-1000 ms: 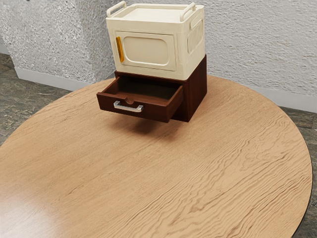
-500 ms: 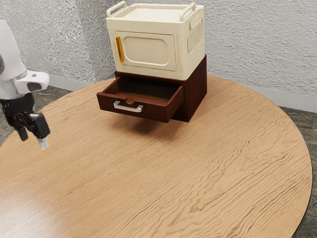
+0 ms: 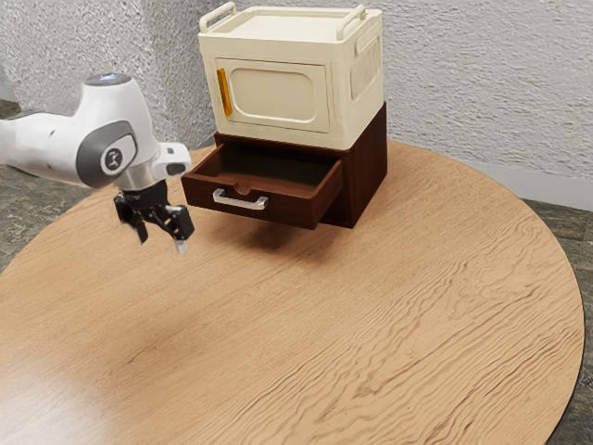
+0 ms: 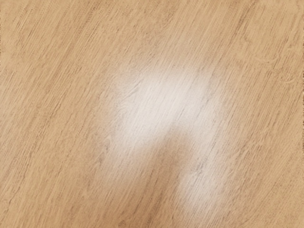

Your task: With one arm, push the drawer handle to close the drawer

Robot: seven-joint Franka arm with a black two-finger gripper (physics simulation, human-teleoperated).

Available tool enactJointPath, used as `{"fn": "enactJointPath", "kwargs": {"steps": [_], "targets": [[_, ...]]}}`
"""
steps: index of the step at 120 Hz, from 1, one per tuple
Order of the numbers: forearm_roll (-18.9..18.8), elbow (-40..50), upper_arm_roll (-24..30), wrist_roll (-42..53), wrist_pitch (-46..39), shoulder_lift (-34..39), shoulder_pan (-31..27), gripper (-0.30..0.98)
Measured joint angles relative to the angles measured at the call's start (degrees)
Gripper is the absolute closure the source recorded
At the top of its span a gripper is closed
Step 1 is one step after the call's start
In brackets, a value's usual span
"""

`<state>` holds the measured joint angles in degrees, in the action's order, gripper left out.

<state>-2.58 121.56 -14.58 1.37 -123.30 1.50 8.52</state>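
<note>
Exterior view: one round tabletop (image 3: pixel 371 352) is spreading nearest. Over it, toward its edge at the exterior view's left, one gripper (image 3: pixel 162 245) is pointing down, its two fingers standing spread. One arm (image 3: pixel 46 144) is reaching in nearly level from that side, bearing a round mark (image 3: pixel 113 160) too small to read. Farther on, one drawer (image 3: pixel 289 212) is jutting from one cabinet (image 3: pixel 367 185) near the tabletop's far edge; the drawer's one handle (image 3: pixel 241 201) is sitting apart from the gripper. One box (image 3: pixel 278 95) is resting on the cabinet, carrying one orange pull (image 3: pixel 224 93) and two rails (image 3: pixel 352 22).
</note>
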Motion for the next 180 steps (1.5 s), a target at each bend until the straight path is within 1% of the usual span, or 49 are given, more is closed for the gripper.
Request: {"fn": "enactJointPath", "kwargs": {"steps": [19,34,49,57,68,81,95,113,146,157,180], "targets": [[2.17,-6.21,0.48,-1.68,-0.99,-6.41,-0.29,0.03],[3.62,-8.51,0.52,-2.46,-1.4,-8.99,-0.15,0.05],[4.42,-10.43,0.51,-2.96,-1.64,-10.38,-0.27,0.37],[4.67,-12.08,0.53,-3.15,-1.7,-11.89,-0.43,0.51],[5.01,-14.45,0.59,-3.31,-1.71,-13.77,-0.69,0.62],[5.96,-17.36,0.96,-3.18,-1.71,-16.05,-1.13,0.7],[6.77,-20.09,2.11,-3.03,-1.58,-17.93,-1.16,0.74],[7.3,-22.68,2.6,-2.85,-1.14,-20.04,-1.35,0.77],[7.9,-27.43,3.61,-2.42,0.28,-23.29,-2.33,0.78],[7.97,-28.8,5.46,-2.29,0.53,-24.35,-4.28,0.78],[8.18,-32.69,7.2,-1.86,1.13,-27.31,-5.59,0.78]]}}
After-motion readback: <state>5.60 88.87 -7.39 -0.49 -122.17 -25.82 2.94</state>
